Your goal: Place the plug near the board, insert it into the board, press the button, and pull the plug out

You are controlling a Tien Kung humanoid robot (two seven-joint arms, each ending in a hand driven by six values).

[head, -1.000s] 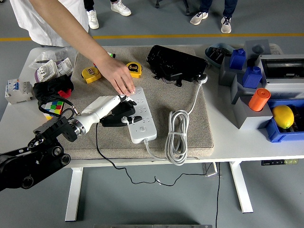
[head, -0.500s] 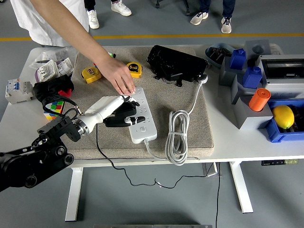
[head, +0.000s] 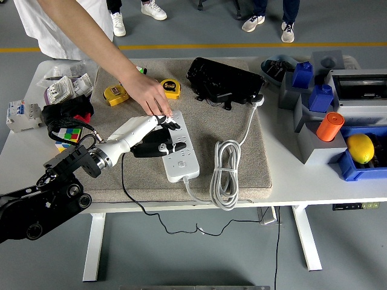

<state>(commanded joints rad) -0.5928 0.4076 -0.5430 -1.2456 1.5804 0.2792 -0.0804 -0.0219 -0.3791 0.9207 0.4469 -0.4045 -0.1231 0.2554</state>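
Note:
A white power strip (head: 180, 151) lies on the beige mat (head: 205, 84), its white cable coiled (head: 225, 172) to its right. My left hand (head: 160, 136) reaches in from the lower left with its fingers curled around a black plug (head: 158, 145), which is held against the strip's left side near its far end. The plug's thin black cord (head: 130, 193) trails down over the table's near edge. A person's hand (head: 151, 99) reaches from the far side and presses down on the strip's far end. My right arm is out of view.
Two yellow tape measures (head: 116, 94) (head: 171, 88) and a black bag (head: 224, 81) lie at the back of the mat. A colour cube (head: 68, 136) and a circuit breaker (head: 18, 115) sit at the left. Blue bins, an orange cylinder (head: 329, 125) and a lemon (head: 360, 148) stand at the right.
My left hand has moved up and slightly right along the strip's left side with the plug. The person's hand has stayed on the strip's far end.

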